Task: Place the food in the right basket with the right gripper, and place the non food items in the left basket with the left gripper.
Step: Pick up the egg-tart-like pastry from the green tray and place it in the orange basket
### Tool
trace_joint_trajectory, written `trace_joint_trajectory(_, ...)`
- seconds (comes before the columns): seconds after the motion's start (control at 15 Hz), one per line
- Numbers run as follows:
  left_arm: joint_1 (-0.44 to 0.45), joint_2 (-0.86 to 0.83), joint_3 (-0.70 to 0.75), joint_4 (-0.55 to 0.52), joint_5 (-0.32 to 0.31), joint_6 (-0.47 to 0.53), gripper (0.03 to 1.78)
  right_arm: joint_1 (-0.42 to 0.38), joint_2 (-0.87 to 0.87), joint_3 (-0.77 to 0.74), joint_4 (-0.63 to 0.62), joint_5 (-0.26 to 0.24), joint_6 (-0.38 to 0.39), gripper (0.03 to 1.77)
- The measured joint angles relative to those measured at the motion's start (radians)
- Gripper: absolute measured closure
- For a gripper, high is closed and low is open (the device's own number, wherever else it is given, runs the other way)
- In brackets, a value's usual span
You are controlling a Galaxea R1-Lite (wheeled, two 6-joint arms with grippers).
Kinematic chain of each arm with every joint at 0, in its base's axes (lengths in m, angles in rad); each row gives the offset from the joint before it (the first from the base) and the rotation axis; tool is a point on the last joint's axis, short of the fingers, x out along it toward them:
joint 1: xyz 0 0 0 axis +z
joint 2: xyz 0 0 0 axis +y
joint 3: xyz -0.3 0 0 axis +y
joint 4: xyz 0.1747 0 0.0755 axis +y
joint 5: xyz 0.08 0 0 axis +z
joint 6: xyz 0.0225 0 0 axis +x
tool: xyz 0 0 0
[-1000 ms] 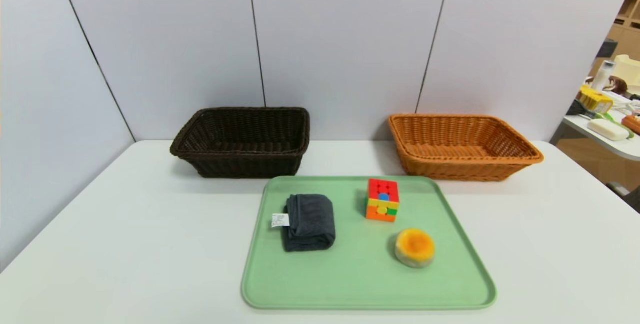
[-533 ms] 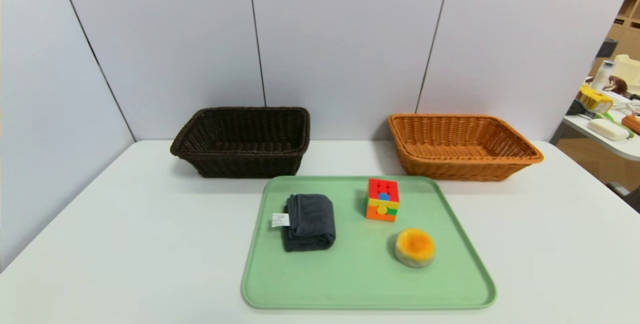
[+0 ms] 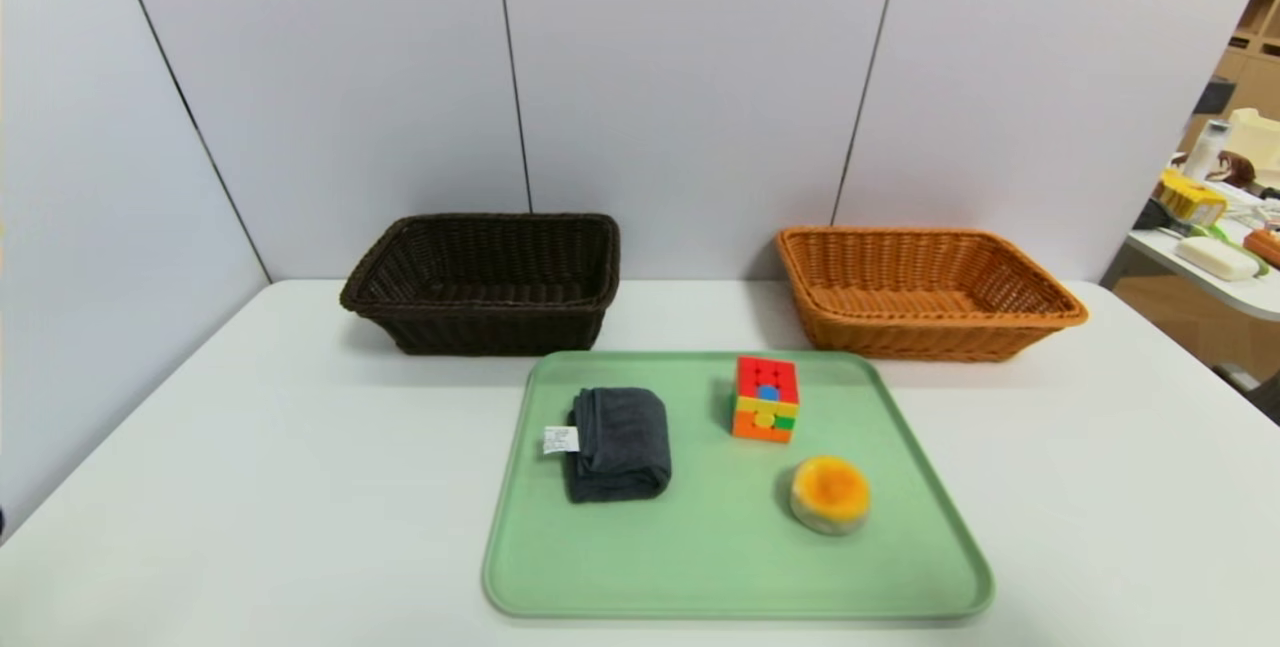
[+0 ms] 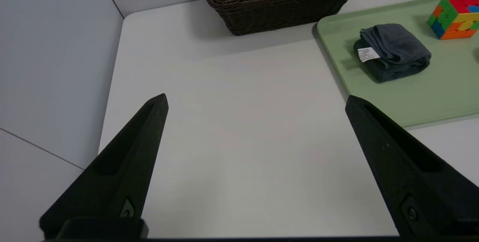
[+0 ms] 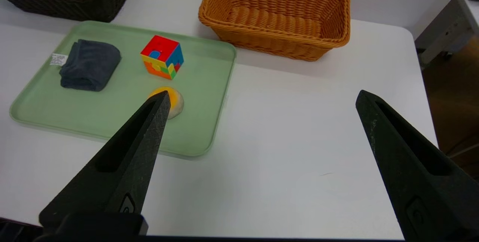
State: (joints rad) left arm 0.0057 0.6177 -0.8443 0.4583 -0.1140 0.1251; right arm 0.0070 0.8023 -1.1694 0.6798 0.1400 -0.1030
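On a green tray (image 3: 720, 567) lie a folded dark grey towel (image 3: 618, 443), a multicoloured puzzle cube (image 3: 766, 398) and a round orange-topped bun (image 3: 829, 493). Behind the tray stand a dark brown basket (image 3: 485, 282) on the left and an orange basket (image 3: 925, 292) on the right, both empty. Neither arm shows in the head view. My left gripper (image 4: 256, 98) hangs open over bare table to the left of the tray, the towel (image 4: 393, 51) ahead of it. My right gripper (image 5: 262, 96) hangs open over bare table to the right of the tray; one finger partly covers the bun (image 5: 176, 101).
The white table (image 3: 250, 487) is walled by grey panels at the back and left. Its right edge (image 5: 423, 85) drops to the floor. A second table (image 3: 1215, 277) with clutter stands off to the far right.
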Motion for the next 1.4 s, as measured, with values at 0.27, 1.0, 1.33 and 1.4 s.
trace_joint_trajectory(0.27,-0.003,0.272,-0.119,-0.018,0.050,-0.035,0.12,0.015,0.213,-0.070,0.005,-0.046,0.003,0.09)
trace_joint_trajectory(1.0,-0.280,0.751,-0.366,-0.057,0.184,-0.165,0.12,0.329,0.666,-0.401,0.219,-0.131,0.274,0.09)
trace_joint_trajectory(1.33,-0.340,0.812,-0.375,-0.014,0.253,-0.222,0.12,0.364,0.732,-0.361,0.312,-0.162,0.433,0.09)
trace_joint_trajectory(1.4,-0.353,0.821,-0.376,-0.014,0.254,-0.226,0.12,0.380,0.742,-0.349,0.316,-0.162,0.451,0.09)
